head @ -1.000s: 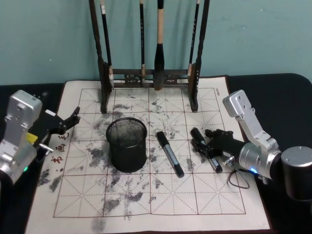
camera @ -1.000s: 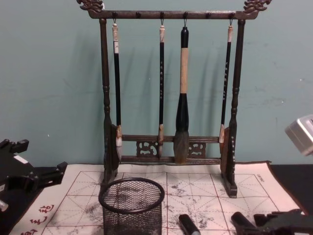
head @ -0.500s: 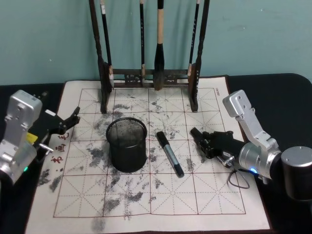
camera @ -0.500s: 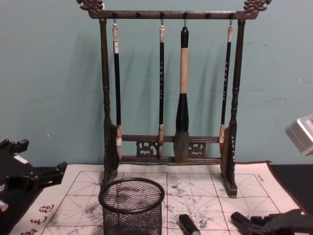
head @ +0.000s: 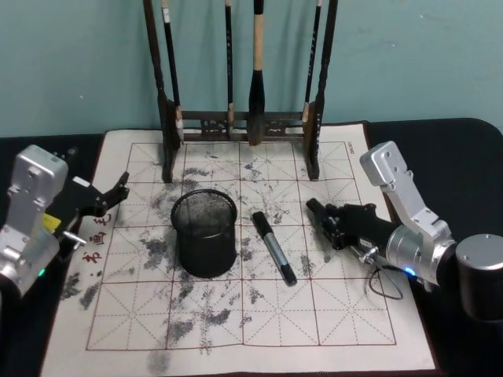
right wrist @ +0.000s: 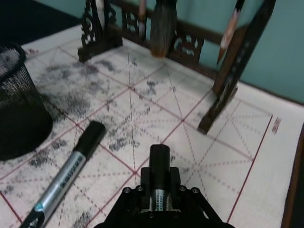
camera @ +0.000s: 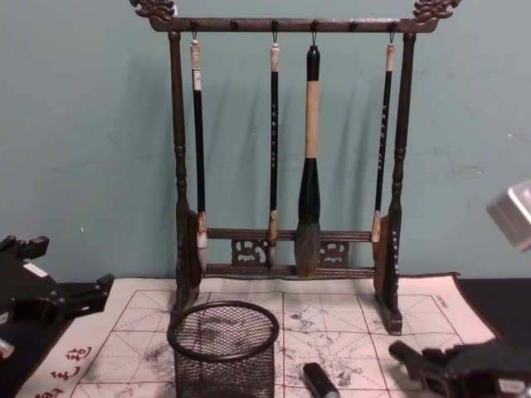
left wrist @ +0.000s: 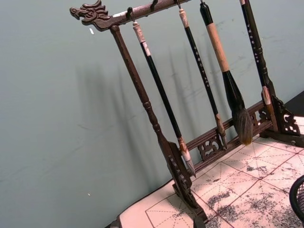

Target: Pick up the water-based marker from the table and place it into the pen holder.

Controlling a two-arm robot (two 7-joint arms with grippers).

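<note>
My right gripper (head: pixel 336 226) is shut on a water-based marker (head: pixel 318 210), held just above the right side of the mat. Its black cap (right wrist: pixel 160 161) pokes forward from between the fingers, and in the chest view the marker tip (camera: pixel 401 351) sticks out left of the gripper (camera: pixel 436 375). A second marker (head: pixel 273 247), silver with a black cap, lies flat on the mat between that gripper and the pen holder (head: pixel 204 233). The holder, a black mesh cup (camera: pixel 222 348), stands upright left of centre. My left gripper (head: pixel 112 196) rests open at the mat's left edge.
A tall dark wooden brush rack (head: pixel 240 126) with hanging brushes (camera: pixel 310 166) stands at the back of the ink-stained mat (head: pixel 236 314). The dark table (head: pixel 456 149) shows at both sides. The rack's left post (left wrist: pixel 156 133) is near the left wrist camera.
The right gripper has closed on the marker and raised it off the mat, moving slightly back. The other marker, the holder and the left arm stayed put.
</note>
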